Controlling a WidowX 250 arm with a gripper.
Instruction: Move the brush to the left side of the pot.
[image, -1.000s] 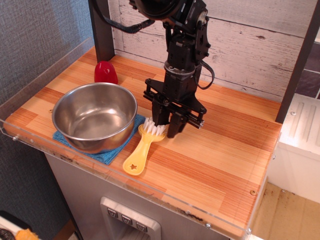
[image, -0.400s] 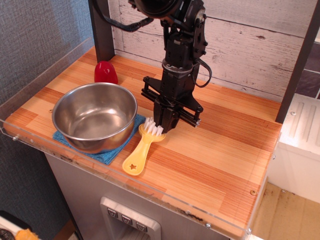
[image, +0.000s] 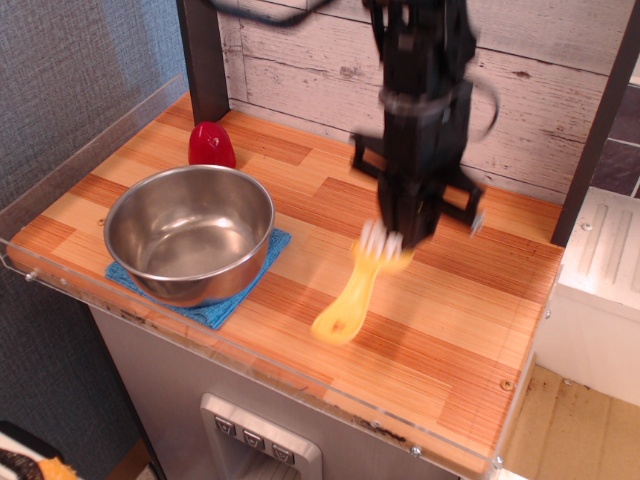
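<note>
The yellow brush (image: 352, 294) hangs from my gripper (image: 400, 240), which is shut on its white-bristled head; the handle points down and forward, just above the wooden table, and is motion-blurred. It is well to the right of the pot. The shiny steel pot (image: 189, 232) sits at the front left on a blue cloth (image: 230, 298). My gripper stands about a pot's width to the right of the pot.
A small red object (image: 211, 145) stands behind the pot near the back left. A dark post (image: 203, 55) rises at the back left. A clear acrylic rim (image: 250, 368) runs along the table's front and left edges. A white plank wall is behind.
My gripper closed on the brush head, lifted it off the table and carried it to the right, away from the pot. The pot, cloth and red object did not move.
</note>
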